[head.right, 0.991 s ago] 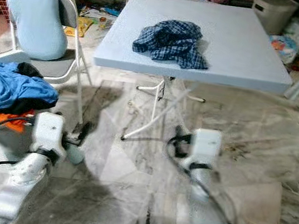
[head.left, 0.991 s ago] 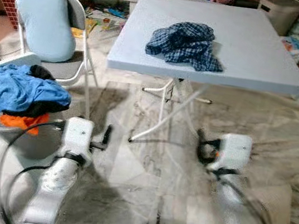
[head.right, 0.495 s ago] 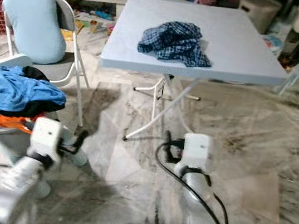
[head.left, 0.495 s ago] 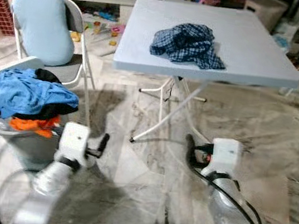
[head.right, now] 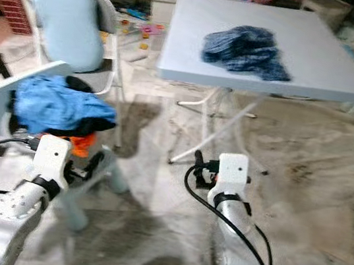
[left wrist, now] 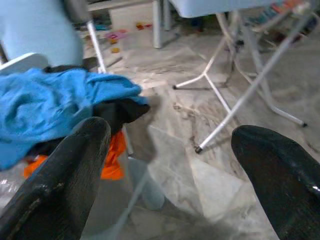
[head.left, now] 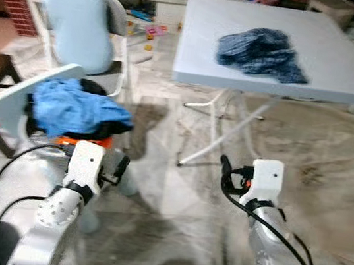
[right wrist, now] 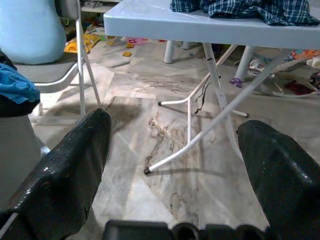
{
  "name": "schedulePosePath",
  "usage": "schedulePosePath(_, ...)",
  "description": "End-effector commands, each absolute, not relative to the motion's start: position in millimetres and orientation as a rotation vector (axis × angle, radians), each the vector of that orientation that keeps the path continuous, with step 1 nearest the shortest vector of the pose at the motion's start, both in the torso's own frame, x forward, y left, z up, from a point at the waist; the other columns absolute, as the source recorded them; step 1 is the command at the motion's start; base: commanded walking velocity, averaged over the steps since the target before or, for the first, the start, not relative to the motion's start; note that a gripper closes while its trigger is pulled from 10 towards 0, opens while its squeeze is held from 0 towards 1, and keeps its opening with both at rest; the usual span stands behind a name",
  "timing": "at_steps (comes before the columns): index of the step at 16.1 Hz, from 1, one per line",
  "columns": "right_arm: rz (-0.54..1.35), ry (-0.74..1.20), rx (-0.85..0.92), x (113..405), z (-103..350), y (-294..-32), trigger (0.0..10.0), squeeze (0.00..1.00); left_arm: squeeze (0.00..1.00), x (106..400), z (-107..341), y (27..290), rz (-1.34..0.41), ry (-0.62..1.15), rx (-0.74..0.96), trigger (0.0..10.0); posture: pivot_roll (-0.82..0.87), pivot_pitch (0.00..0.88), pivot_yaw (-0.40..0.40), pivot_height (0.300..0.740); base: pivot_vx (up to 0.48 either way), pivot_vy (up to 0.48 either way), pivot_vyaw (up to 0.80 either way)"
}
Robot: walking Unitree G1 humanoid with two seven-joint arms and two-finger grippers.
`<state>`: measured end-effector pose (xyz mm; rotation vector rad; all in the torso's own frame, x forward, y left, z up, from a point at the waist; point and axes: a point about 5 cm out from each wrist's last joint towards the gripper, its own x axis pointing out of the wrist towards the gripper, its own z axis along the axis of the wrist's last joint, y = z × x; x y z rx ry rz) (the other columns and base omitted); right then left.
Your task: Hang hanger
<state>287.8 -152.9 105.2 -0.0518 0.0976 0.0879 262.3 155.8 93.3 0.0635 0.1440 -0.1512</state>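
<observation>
No hanger is anywhere to be seen, so the job looks barely begun: both arms hang low over the marble floor with nothing in them. The left gripper (left wrist: 165, 165) and right gripper (right wrist: 175, 165) each have their fingers spread wide. A plaid shirt (head.left: 262, 50) lies crumpled on the surface (head.left: 346, 68), blue clothes (head.left: 74, 107) heaped nearby.

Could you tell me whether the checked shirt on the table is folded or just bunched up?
Bunched up: the checked shirt lies in a crumpled heap with uneven folds on the table.
</observation>
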Motion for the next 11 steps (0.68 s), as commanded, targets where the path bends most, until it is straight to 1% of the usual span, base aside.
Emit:
schedulePosePath(1, 0.058, 0.124, -0.034, 282.9, 100.5, -162.8, 10.0, 0.0, 0.0, 260.5, 92.8, 150.8, -0.112, 0.147, 0.022, 10.0, 0.01, 0.111, -0.006, 0.74, 0.0, 0.476, 0.0)
schedulePosePath(5, 0.055, 0.128, -0.043, 280.1, 100.5, -163.8, 10.0, 0.0, 0.0, 254.6, 93.1, 149.2, -0.102, 0.122, 0.016, 10.0, 0.01, 0.119, -0.01, 0.74, 0.0, 0.0, 0.0)
schedulePosePath(11, 0.025, 0.141, -0.045, 277.9, 99.9, -165.9, 10.0, 0.0, 0.0, 261.7, 95.8, 151.4, -0.088, 0.114, 0.016, 10.0, -0.01, 0.129, 0.0, 0.74, 0.0, 0.0, 0.0)
